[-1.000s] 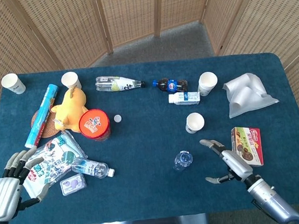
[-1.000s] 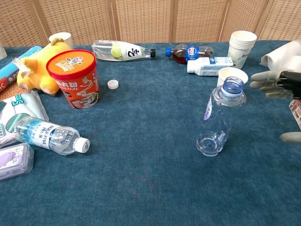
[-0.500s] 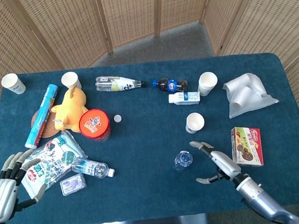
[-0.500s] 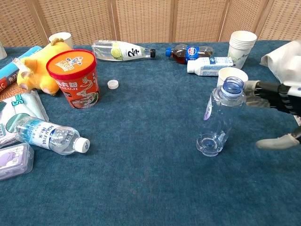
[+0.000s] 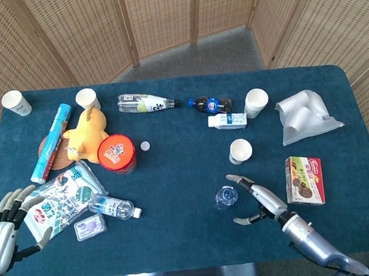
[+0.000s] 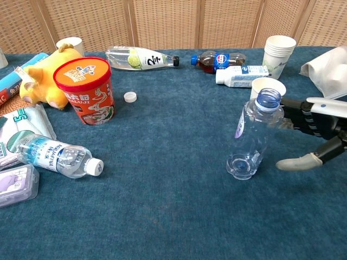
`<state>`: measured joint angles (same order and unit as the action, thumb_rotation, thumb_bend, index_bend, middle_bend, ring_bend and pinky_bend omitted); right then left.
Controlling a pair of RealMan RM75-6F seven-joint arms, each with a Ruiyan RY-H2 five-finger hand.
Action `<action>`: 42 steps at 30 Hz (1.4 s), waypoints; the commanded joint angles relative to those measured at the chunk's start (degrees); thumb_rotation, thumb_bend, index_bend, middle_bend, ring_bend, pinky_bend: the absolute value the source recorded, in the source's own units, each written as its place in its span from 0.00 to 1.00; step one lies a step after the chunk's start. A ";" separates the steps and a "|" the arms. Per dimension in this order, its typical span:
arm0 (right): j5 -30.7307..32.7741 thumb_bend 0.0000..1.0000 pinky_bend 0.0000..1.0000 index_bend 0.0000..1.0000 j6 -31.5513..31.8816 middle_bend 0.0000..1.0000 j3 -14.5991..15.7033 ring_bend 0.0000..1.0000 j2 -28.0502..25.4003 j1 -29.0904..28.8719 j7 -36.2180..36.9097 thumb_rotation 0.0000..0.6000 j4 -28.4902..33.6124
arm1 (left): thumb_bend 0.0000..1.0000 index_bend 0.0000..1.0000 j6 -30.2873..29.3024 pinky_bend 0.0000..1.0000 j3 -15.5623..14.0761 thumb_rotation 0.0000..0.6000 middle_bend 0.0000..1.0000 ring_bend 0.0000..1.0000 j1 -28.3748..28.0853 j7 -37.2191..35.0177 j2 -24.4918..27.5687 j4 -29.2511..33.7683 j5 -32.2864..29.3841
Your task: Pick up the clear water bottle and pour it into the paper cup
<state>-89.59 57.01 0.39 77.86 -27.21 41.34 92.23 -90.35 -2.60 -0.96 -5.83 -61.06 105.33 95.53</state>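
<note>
Standing upright and uncapped on the blue surface (image 6: 162, 216), the clear water bottle (image 6: 252, 135) is just in front of the paper cup (image 6: 267, 86), which should keep the pour short. Right robot hand (image 6: 314, 135) is spread beside the bottle, holding nothing, probably ready to wrap around it. Left robot hand (image 5: 5, 231) is also spread, well apart.

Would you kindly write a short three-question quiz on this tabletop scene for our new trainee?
1. True or false: the right hand already grips the clear water bottle.
2. Which stands just behind the bottle? A) orange noodle cup B) paper cup C) yellow plush toy
3. Fill in: the bottle stands upright with its cap ____.

Key: 1. False; the fingers are spread beside it. 2. B. 3. Off.
</note>
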 commanded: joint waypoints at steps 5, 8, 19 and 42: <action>-0.14 0.20 0.00 0.00 -0.92 0.00 -0.06 0.00 1.04 -1.41 3.80 1.00 -1.33 | 0.39 0.21 -0.49 0.00 -0.07 0.74 0.12 0.01 0.36 -0.30 0.05 -0.29 0.04; -0.31 0.20 0.00 0.00 -1.50 0.00 -0.06 0.00 1.41 -2.15 4.84 1.00 -1.93 | 0.39 0.21 -0.79 0.00 -0.09 0.74 0.12 0.00 0.57 -0.43 0.09 -0.41 0.01; 0.39 0.20 0.00 0.00 -2.66 0.00 -0.78 0.00 3.46 -4.17 7.38 1.00 -2.83 | 0.38 0.21 -1.47 0.00 -0.07 0.74 0.12 0.00 1.17 -1.27 0.25 -1.04 -0.33; 7.13 0.30 0.39 0.53 -2.59 0.43 -3.29 0.26 7.38 -3.97 0.98 1.00 -2.47 | 0.39 0.21 -2.45 0.00 0.04 0.75 0.12 0.00 2.08 -2.24 0.23 -1.95 -0.58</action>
<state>-82.57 54.31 -2.87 85.11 -31.29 42.55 89.73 -92.81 -2.57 1.12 -8.06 -60.83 103.37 94.97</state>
